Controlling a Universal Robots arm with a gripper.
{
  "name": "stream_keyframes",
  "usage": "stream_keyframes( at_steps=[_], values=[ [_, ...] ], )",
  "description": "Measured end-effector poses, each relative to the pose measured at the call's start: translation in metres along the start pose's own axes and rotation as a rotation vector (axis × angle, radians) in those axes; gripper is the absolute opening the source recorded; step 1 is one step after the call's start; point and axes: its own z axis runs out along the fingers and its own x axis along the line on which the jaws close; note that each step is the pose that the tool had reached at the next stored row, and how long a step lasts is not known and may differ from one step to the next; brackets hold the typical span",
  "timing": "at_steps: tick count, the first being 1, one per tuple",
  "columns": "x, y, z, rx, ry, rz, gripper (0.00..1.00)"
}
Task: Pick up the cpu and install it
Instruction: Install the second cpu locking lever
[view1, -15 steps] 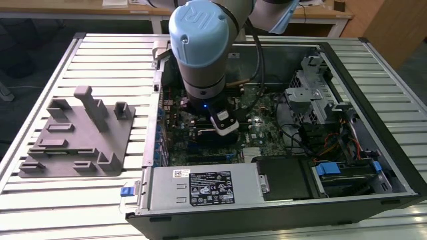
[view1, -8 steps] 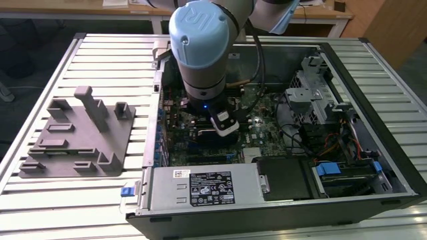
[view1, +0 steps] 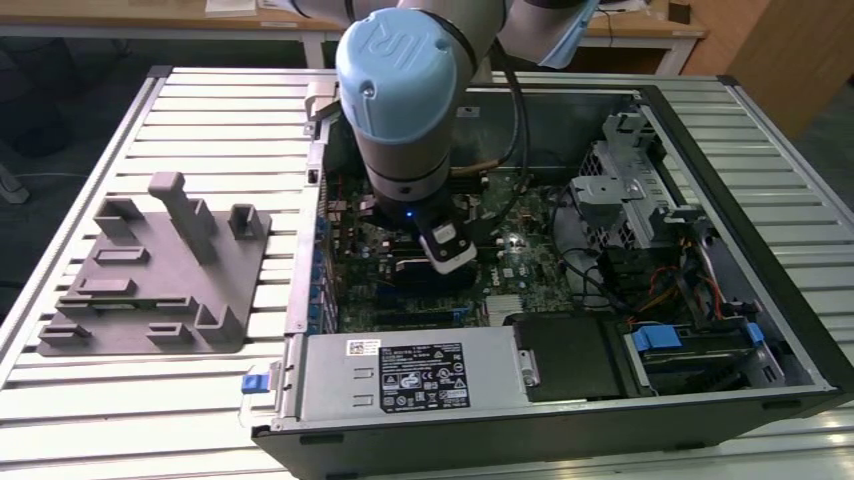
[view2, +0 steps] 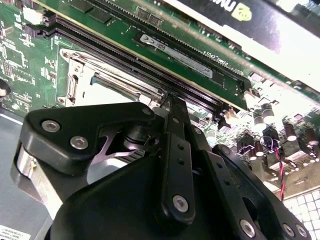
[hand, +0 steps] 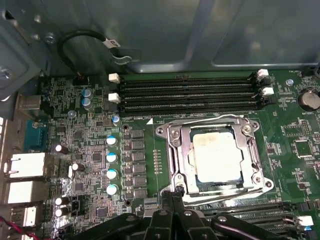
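found the small flat square cpu with its pale, slightly stained silver-grey metal top lying level inside the socket in the first wrist view, ringed by the bright steel retention frame and touching it along its edges. judged it seated, not in the claw. could not tell whether the thin wire lever along the frame's far edge was latched. saw the black two-fingered gripper just beside the frame's near corner, its fingers pressed together into one narrow tip with nothing between them; read the same closed, empty tip in the second wrist view, poised over the frame's edge beside the long black memory slots. took the step in hand for work on the frame or its lever, not on the chip. best done by keeping the tip off the metal top and clear of the small blue-capped capacitors on the green motherboard, pressing straight and slowly on steel alone, and minding that the chip stayed flat and square in its seat. risked a tilted chip or bent contacts with any sideways shove. in the exterior view, placed the gripper low inside the open black computer case, well apart from the grey plastic fixture plate with upright posts on the slatted metal table at the exterior view's left.
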Motion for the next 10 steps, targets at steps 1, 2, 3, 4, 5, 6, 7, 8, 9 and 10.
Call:
stream_keyframes(
  at_steps=[1,2,3,4,5,6,7,8,9,10],
  values=[
    [0.0001,-0.0001,0.0003,-0.0025,0.0003,0.000,0.11],
    [0.0003,-0.0003,0.0006,-0.0049,0.0005,0.000,0.11],
    [0.0004,-0.0004,0.0010,-0.0072,0.0006,0.000,0.11],
    [0.0006,-0.0005,0.0013,-0.0090,0.0007,0.001,0.11],
    [0.0026,-0.0014,0.0040,-0.0243,0.0017,0.002,0.11],
    [0.0044,-0.0015,0.0045,-0.0244,0.0017,0.002,0.11],
    [0.0046,-0.0015,0.0046,-0.0244,0.0018,0.002,0.11],
    [0.0047,-0.0015,0.0047,-0.0244,0.0018,0.002,0.11],
    [0.0048,-0.0014,0.0048,-0.0244,0.0018,0.002,0.11],
    [0.0048,-0.0012,0.0049,-0.0245,0.0017,0.002,0.11]
  ],
)
